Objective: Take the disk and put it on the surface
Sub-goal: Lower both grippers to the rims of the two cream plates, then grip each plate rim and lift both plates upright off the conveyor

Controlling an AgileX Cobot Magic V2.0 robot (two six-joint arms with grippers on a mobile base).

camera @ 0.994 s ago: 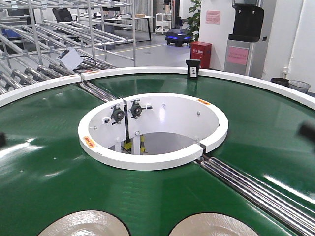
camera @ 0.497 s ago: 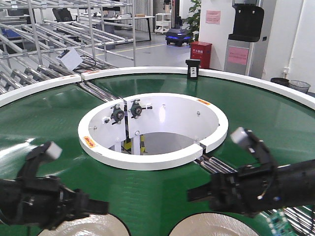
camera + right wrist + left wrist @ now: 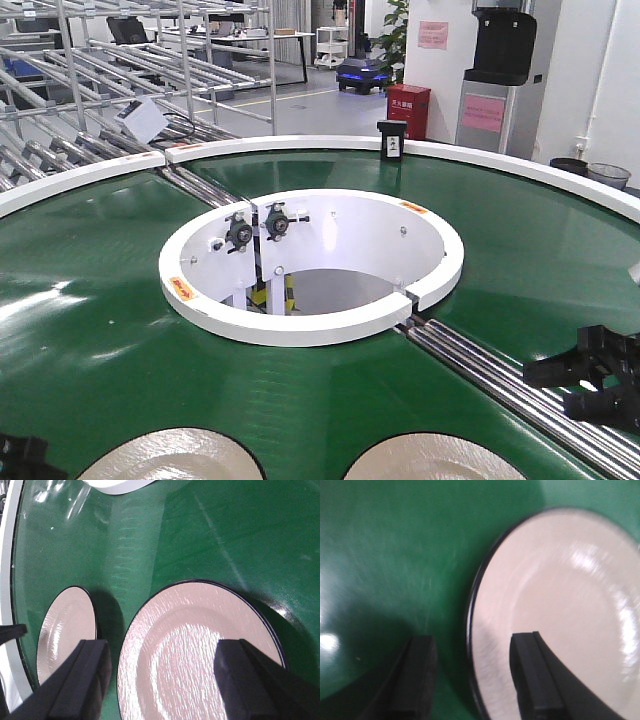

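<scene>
- Lying flat on the green belt (image 3: 90,330), on the near side of the white ring (image 3: 300,328), are two pale round plates with dark edges.
- The left disk (image 3: 170,455) and the right disk (image 3: 435,462) sit side by side, a little apart. The bottom of the front view cuts both off.
- The left gripper (image 3: 472,647) hangs over the edge of the left disk. Its jaws are open and hold nothing. One black finger is above the belt and the other is above the disk. This view is blurry.
- The right gripper (image 3: 162,650) hangs over the right disk. Its jaws are wide open and hold nothing. One finger is just past the disk's edge, on the side toward the left disk. The other finger is above the disk.
- In the front view the right gripper is to the near right of the white ring, by the steel rollers (image 3: 480,365).
- The steel rollers run from the white ring toward the near right.
- Behind the white ring, a small black box (image 3: 391,140) stands on the belt's outer rim (image 3: 300,143).
- Farther behind the ring are a red box (image 3: 408,108) and a blue cart (image 3: 360,75).
- Metal racks (image 3: 130,50) stand to the far left of the ring.
</scene>
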